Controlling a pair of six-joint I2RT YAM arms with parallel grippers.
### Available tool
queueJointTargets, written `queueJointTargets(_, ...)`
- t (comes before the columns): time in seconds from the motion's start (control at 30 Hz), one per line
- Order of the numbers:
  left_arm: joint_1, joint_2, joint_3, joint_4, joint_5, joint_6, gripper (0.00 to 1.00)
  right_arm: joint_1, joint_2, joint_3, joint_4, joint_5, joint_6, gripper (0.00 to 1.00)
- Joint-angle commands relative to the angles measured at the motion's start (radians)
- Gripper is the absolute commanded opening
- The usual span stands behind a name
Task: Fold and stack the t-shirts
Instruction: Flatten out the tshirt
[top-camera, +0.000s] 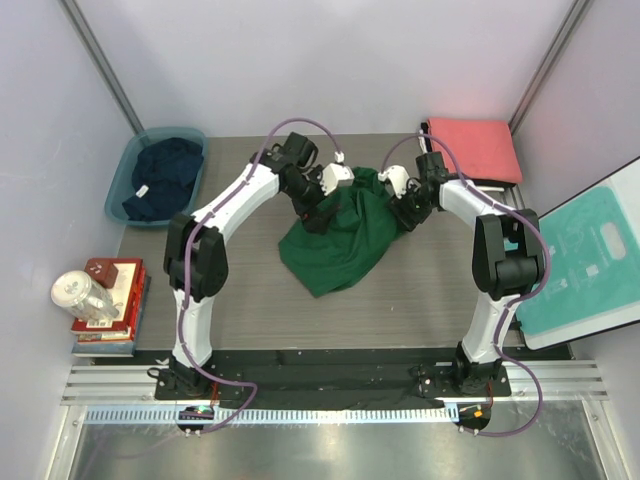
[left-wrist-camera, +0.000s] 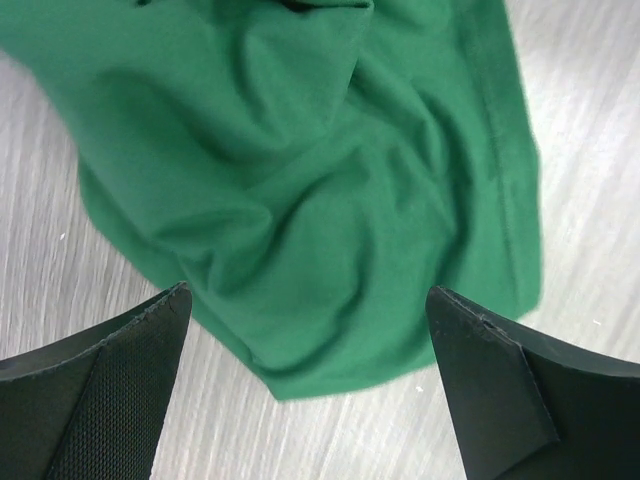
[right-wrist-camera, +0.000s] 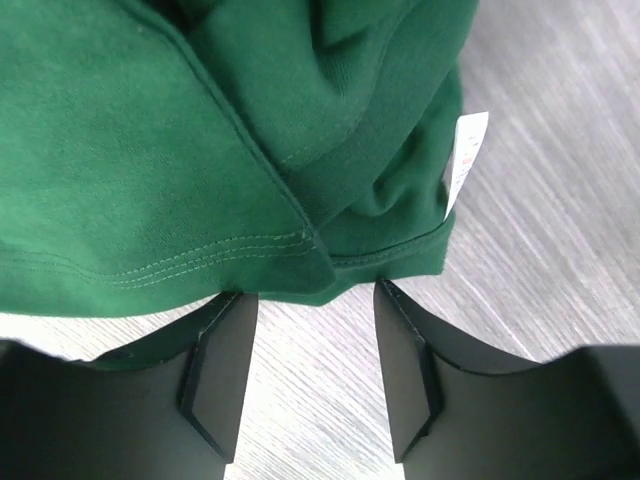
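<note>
**Top view.** The dark green t-shirt (top-camera: 340, 245) lies crumpled near the middle of the bench (top-camera: 400, 320), bunched toward its far side and spreading to a loose lobe toward the near side. Both arms reach in from its left and right sides. The left hand (top-camera: 312, 212) is at the shirt's far left part and the right hand (top-camera: 408, 212) at its far right part. From here I cannot tell how the fingers of either stand. A navy t-shirt (top-camera: 160, 175) sits bundled inside the teal tub (top-camera: 117, 192) at the far left. A folded coral-red t-shirt (top-camera: 475, 147) lies at the far right corner. The teal-and-white board (top-camera: 590, 262) leans at the right edge. A stack of books (top-camera: 112, 305) with a clear jar (top-camera: 82, 295) on it stands left of the bench.

**Left wrist view.** The left hand's fingers (left-wrist-camera: 100, 395) stand wide apart, holding nothing. The green shirt's rounded, wrinkled lobe fills the frame ahead of them and its edge dips between the two tips. Grey bench shows on both sides. Contact with the cloth cannot be judged.

**Right wrist view.** The right hand's fingers (right-wrist-camera: 215, 375) are partly apart, with bare bench between them. The shirt's stitched hem corner lies right at the fingertips and is not pinched. A white label (right-wrist-camera: 462, 160) sticks out of the folds on the right.
</note>
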Motion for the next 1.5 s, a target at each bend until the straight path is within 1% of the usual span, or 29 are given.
queueJointTargets(0.0,-0.072,0.058,-0.045,0.070,-0.137,0.031,1.00,0.011,-0.057,0.024,0.048,0.034,0.027,0.55)
queueJointTargets(0.07,-0.083,0.061,-0.091,0.134,-0.189,0.048,1.00,0.011,-0.069,0.019,0.048,0.036,0.030,0.56)
queueJointTargets(0.1,-0.085,0.067,-0.125,0.144,-0.239,0.051,1.00,0.011,-0.074,0.010,0.048,0.039,0.029,0.59)
queueJointTargets(0.2,-0.092,0.078,-0.195,0.178,-0.304,0.072,1.00,0.011,-0.092,-0.004,0.044,0.042,0.017,0.62)
queueJointTargets(0.37,-0.101,0.087,-0.277,0.228,-0.425,0.092,1.00,0.011,-0.085,-0.001,0.038,0.048,0.012,0.63)
queueJointTargets(0.43,-0.108,0.090,-0.313,0.250,-0.487,0.103,1.00,0.011,-0.076,0.004,0.036,0.047,0.009,0.61)
queueJointTargets(0.47,-0.106,0.090,-0.327,0.256,-0.523,0.109,0.92,0.011,-0.063,0.009,0.036,0.047,0.009,0.57)
queueJointTargets(0.53,-0.108,0.089,-0.363,0.264,-0.554,0.134,0.73,0.011,-0.047,0.018,0.036,0.044,0.009,0.51)
queueJointTargets(0.57,-0.108,0.086,-0.373,0.264,-0.582,0.143,0.61,0.011,-0.025,0.022,0.036,0.044,0.007,0.41)
queueJointTargets(0.63,-0.103,0.081,-0.407,0.270,-0.603,0.180,0.44,0.011,-0.004,0.035,0.036,0.044,0.009,0.28)
queueJointTargets(0.67,-0.100,0.077,-0.422,0.270,-0.611,0.186,0.29,0.010,0.009,0.044,0.037,0.045,0.009,0.15)
queueJointTargets(0.7,-0.097,0.072,-0.427,0.270,-0.616,0.193,0.20,0.011,0.029,0.048,0.038,0.045,0.009,0.09)
queueJointTargets(0.73,-0.089,0.072,-0.430,0.267,-0.617,0.193,0.05,0.010,0.039,0.055,0.039,0.045,0.012,0.04)
queueJointTargets(0.77,-0.088,0.066,-0.432,0.264,-0.617,0.195,0.00,0.011,0.047,0.062,0.042,0.045,0.012,0.01)
queueJointTargets(1.13,-0.045,0.031,-0.435,0.236,-0.654,0.272,0.00,0.010,0.095,0.102,0.064,0.033,0.013,0.01)
queueJointTargets(1.17,-0.042,0.032,-0.430,0.235,-0.653,0.273,0.00,0.011,0.095,0.114,0.062,0.028,0.015,0.03)
queueJointTargets(1.2,-0.039,0.035,-0.426,0.230,-0.650,0.273,0.00,0.011,0.092,0.119,0.059,0.007,0.016,0.14)
queueJointTargets(1.23,-0.039,0.038,-0.415,0.224,-0.650,0.273,0.00,0.013,0.079,0.122,0.054,-0.005,0.003,0.36)
queueJointTargets(1.3,-0.039,0.044,-0.406,0.219,-0.646,0.278,0.00,0.010,0.064,0.122,0.047,-0.036,-0.011,0.49)
queueJointTargets(1.33,-0.040,0.049,-0.396,0.219,-0.648,0.279,0.00,0.011,0.055,0.124,0.039,-0.068,-0.017,0.62)
queueJointTargets(1.37,-0.039,0.052,-0.392,0.219,-0.648,0.282,0.00,0.016,0.053,0.125,0.033,-0.087,-0.028,0.65)
queueJointTargets(1.47,-0.037,0.060,-0.375,0.216,-0.653,0.284,0.00,0.028,0.064,0.140,0.007,-0.125,-0.042,0.68)
